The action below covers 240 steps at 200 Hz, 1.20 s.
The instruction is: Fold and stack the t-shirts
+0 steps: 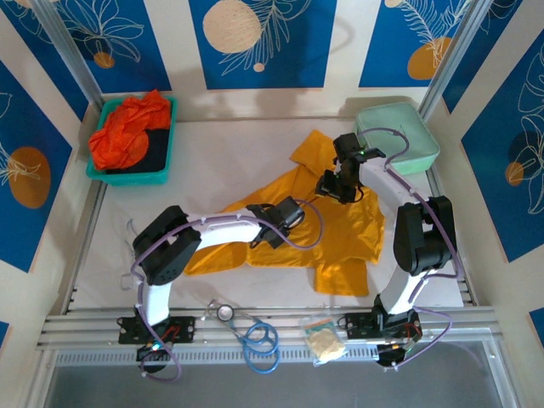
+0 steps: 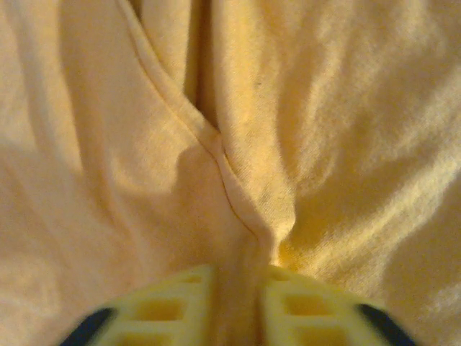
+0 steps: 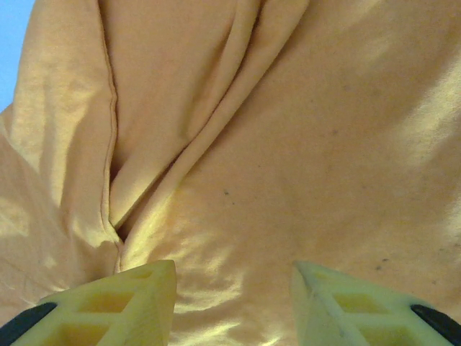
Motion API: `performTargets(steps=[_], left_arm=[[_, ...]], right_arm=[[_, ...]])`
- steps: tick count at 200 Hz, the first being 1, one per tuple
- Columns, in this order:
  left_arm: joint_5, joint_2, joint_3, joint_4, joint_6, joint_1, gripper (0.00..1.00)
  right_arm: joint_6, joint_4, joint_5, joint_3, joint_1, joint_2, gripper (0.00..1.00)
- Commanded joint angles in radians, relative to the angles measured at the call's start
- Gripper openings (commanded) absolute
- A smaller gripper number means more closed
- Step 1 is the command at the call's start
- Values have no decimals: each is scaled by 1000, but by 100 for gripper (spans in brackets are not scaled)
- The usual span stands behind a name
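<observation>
A mustard-yellow t-shirt (image 1: 344,234) lies spread and rumpled across the middle of the table. In the left wrist view my left gripper (image 2: 238,297) is shut on a raised ridge of this t-shirt (image 2: 346,144), right where a seam (image 2: 216,144) runs into the jaws. From above, the left gripper (image 1: 289,212) sits low on the shirt's centre. My right gripper (image 1: 333,189) hovers over the shirt's upper part. It stands open (image 3: 234,303), with flat yellow cloth (image 3: 302,144) beneath and nothing between its fingers. Red-orange t-shirts (image 1: 127,132) are heaped at the back left.
The red-orange heap fills a teal tray (image 1: 136,177) at the back left corner. A mint-green case (image 1: 399,136) sits at the back right, close behind the right arm. A blue stethoscope (image 1: 257,338) and a small plastic bag (image 1: 323,340) lie at the front rail.
</observation>
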Motion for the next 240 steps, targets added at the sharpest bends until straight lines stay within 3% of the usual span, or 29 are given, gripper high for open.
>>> performTargets(steps=[1,31,53,106,148,199,213,219,230,240], left_arm=[[-45,-48,21,-16,-19,-4,0],[-222,-110,77,-80,-25,18,0],[-312,-131,139,-129,13,101,0],[-289,-60,356,-162,123,384,0],[-278,162,688,-196,196,561,0],[-358,560,1161,-332,294,668,1],[-396,611,1197,-356,294,685,11],[-413,619,1195,-354,291,689,23],[-417,625,1194,-359,280,698,58],[-409,620,1193,-361,282,698,72]], right_arm=[[-11,-17,-28,-4,-5,-28,46],[-10,-14,-31,-8,-4,-24,46],[-11,-11,-34,-10,-2,-23,46],[-10,-3,-41,-15,3,-7,46],[-6,0,-45,-4,24,35,46],[0,2,-42,23,60,97,46],[2,1,-40,29,69,112,46],[2,-1,-39,32,74,117,46],[5,-1,-33,37,80,126,46],[7,-3,-31,41,85,133,46]])
